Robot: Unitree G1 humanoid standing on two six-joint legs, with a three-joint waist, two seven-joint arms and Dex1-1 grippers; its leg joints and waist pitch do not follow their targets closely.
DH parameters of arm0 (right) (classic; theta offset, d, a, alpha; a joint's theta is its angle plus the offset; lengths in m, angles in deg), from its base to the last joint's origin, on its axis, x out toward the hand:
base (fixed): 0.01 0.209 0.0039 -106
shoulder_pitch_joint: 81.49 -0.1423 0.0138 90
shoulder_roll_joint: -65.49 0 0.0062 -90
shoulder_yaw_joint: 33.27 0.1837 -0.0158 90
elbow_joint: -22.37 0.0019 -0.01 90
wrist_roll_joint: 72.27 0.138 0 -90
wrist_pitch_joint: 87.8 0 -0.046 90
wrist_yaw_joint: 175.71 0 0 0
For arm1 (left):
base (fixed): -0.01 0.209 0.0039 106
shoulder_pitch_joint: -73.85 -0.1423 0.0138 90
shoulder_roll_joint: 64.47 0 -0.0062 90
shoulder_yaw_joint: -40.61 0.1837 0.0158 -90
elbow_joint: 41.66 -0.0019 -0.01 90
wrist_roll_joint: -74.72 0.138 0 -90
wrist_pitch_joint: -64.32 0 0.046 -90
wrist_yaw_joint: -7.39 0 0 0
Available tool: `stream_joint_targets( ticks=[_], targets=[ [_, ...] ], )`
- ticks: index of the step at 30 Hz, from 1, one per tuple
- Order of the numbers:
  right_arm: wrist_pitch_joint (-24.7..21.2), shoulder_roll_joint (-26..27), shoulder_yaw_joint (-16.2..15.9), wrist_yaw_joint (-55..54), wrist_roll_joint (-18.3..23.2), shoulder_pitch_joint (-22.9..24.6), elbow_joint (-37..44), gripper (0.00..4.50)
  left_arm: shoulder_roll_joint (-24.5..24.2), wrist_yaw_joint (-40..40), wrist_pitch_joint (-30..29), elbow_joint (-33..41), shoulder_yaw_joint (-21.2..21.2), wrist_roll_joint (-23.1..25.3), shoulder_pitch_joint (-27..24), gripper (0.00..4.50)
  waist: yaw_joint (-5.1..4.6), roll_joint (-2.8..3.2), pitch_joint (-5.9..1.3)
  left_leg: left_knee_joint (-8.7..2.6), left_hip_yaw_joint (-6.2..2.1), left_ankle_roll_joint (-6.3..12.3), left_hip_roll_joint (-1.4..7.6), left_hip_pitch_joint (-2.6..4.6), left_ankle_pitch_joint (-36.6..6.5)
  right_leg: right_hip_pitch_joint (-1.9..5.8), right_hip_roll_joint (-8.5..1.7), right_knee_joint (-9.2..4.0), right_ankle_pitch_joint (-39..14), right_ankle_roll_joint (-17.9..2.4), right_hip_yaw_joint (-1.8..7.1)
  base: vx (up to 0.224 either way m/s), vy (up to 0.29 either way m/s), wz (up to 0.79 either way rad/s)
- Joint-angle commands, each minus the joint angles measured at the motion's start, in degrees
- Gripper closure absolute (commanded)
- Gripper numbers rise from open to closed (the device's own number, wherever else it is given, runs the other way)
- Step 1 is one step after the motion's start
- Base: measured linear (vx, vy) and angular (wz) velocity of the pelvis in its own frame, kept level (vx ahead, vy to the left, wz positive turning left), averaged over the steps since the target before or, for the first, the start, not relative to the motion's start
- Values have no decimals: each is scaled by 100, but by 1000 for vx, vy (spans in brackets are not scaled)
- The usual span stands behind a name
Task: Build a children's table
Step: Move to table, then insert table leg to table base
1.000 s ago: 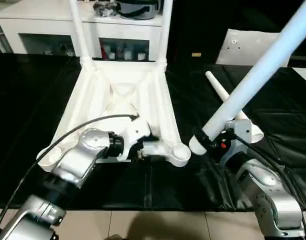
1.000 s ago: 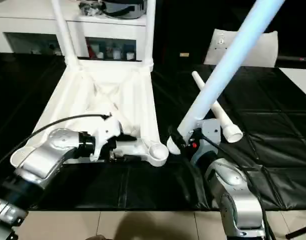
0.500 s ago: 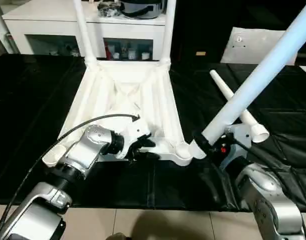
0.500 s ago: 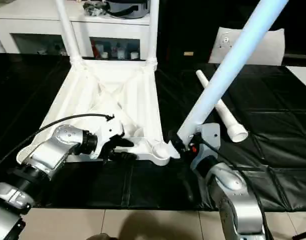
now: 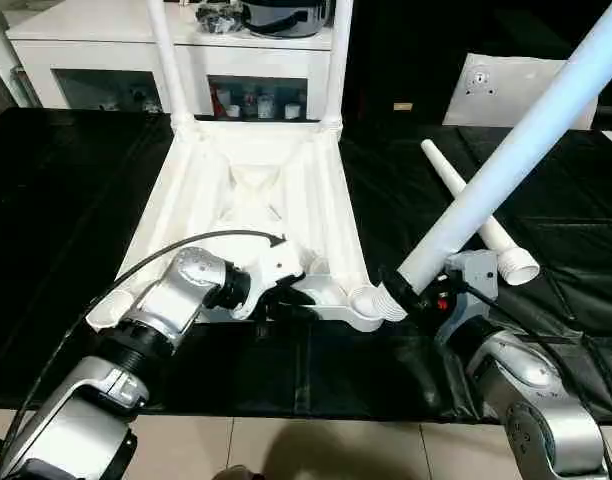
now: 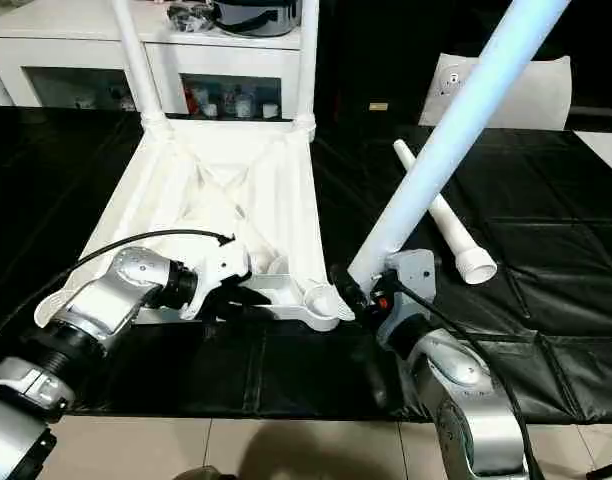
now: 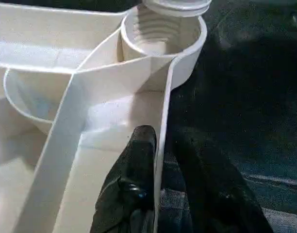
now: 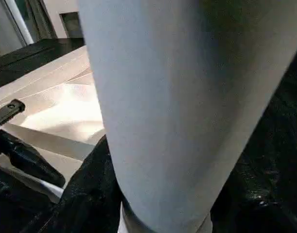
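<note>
The white tabletop (image 5: pixel 251 200) lies underside up on the black mat, with two legs (image 5: pixel 164 60) (image 5: pixel 336 60) standing upright in its far corner sockets. My left gripper (image 5: pixel 286 295) is shut on the tabletop's near rim (image 7: pixel 163 131), one black finger (image 7: pixel 134 179) inside and one outside. My right gripper (image 5: pixel 411 295) is shut on a third leg (image 5: pixel 506 170) near its lower end. That leg tilts up to the right, and its end sits at the edge of the near right socket (image 5: pixel 366 300) (image 7: pixel 160 36). A fourth leg (image 5: pixel 476 215) lies on the mat to the right.
A white cabinet (image 5: pixel 106 40) with jars behind glass stands beyond the mat. A flat white bag (image 5: pixel 506 85) lies at the back right. The near left socket (image 5: pixel 106 318) is open. The mat's front edge (image 5: pixel 306 410) meets tiled floor.
The camera has shifted slightly. My right gripper has brought the tilted leg's lower end leftward, closer to the near right socket. My left gripper stays on the near rim.
</note>
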Motion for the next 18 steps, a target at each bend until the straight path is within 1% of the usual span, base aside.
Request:
stream_joint_targets(
  ticks=[1, 2, 3, 4, 6, 8, 10, 11, 12, 13, 14, 15, 16, 17, 18],
  targets=[
    [-52, -41, -28, 1, 20, 13, 154, 259, 10, -36, 81, -101, 55, 128, 132, 388, -6, 72, -296, -571, -223, -78, 550, 210, -1581, 12, -516, -430, 392, -1644, 236, 0, 0, 0],
    [-52, -40, -26, 2, 21, 11, 153, 259, 8, -39, 118, -145, 75, 159, 152, 401, -13, 56, -293, -576, -219, -76, 548, 208, -1582, 11, -509, -441, 392, -1635, 238, 0, 0, 0],
    [-53, -43, -24, 4, 24, 7, 155, 259, 10, -43, 126, -174, 80, 167, 165, 401, -10, 62, -295, -575, -223, -80, 552, 213, -1592, 12, -517, -435, 390, -1635, 239, 0, 0, 0],
    [-53, -44, -22, 5, 26, 4, 156, 259, 13, -46, 129, -191, 80, 168, 172, 426, -14, 57, -291, -578, -221, -73, 554, 208, -1588, 11, -519, -439, 391, -1636, 241, 0, 0, 0],
    [-59, -46, -25, 6, 26, 1, 159, 259, 18, -68, 146, -223, 69, 185, 181, 431, -13, 52, -291, -572, -213, -50, 550, 203, -1562, 15, -525, -446, 378, -1652, 247, 0, 0, 0],
    [-68, -53, -35, 15, 24, -7, 159, 259, 9, -107, 193, -301, 95, 270, 202, 446, -13, 51, -291, -575, -209, -18, 556, 202, -1496, 14, -525, -453, 393, -1645, 249, 0, 0, 0],
    [-77, -53, -40, 14, 23, -20, 158, 259, -12, -111, 243, -356, 114, 328, 206, 450, -11, 60, -290, -578, -210, 19, 562, 201, -1429, 11, -521, -444, 478, -1652, 244, 0, 0, 0],
    [-107, -45, -27, 2, 41, -49, 153, 259, -77, -94, 317, -385, 143, 407, 170, 450, -16, 40, -287, -584, -208, 32, 564, 202, -1451, 10, -520, -449, 473, -1655, 245, 0, 0, 0],
    [-125, -40, -17, -5, 53, -65, 150, 259, -110, -89, 354, -392, 155, 446, 149, 450, -13, 49, -288, -582, -210, 40, 563, 202, -1447, 12, -524, -449, 469, -1656, 246, 0, 0, 0],
    [-132, -37, -14, -8, 57, -74, 146, 259, -128, -89, 364, -388, 156, 455, 136, 450, -16, 36, -283, -589, -203, 38, 563, 203, -1468, 7, -520, -455, 429, -1654, 245, 0, 0, 0],
    [-149, -30, -7, -12, 69, -104, 132, 259, -196, -87, 386, -348, 146, 473, 80, 450, -12, 39, -281, -590, -207, 35, 565, 201, -1478, 8, -524, -454, 395, -1655, 245, 0, 0, 0],
    [-173, -13, 7, -10, 106, -135, 123, 259, -251, -48, 323, -280, 86, 448, 27, 450, -19, 30, -276, -593, -200, 34, 561, 193, -1486, 9, -528, -463, 351, -1656, 250, 0, 0, 0],
    [-216, 24, 36, -3, 182, -203, 106, 259, -350, 76, 149, -123, -88, 369, -89, 450, -24, 18, -275, -593, -206, 42, 561, 185, -1490, 20, -538, -455, 296, -1669, 251, 0, 0, 0],
    [-230, 37, 46, 0, 209, -230, 99, 259, -381, 135, 77, -66, -166, 339, -133, 450, -38, 18, -276, -595, -207, 54, 558, 172, -1452, 27, -536, -449, 294, -1670, 249, 0, 0, 0],
    [-250, 48, 52, 6, 235, -275, 85, 259, -424, 263, -40, 29, -303, 290, -207, 450, -55, 21, -278, -585, -197, 72, 556, 176, -1408, 11, -533, -456, 265, -1680, 251, 0, 0, 0]
  ],
)
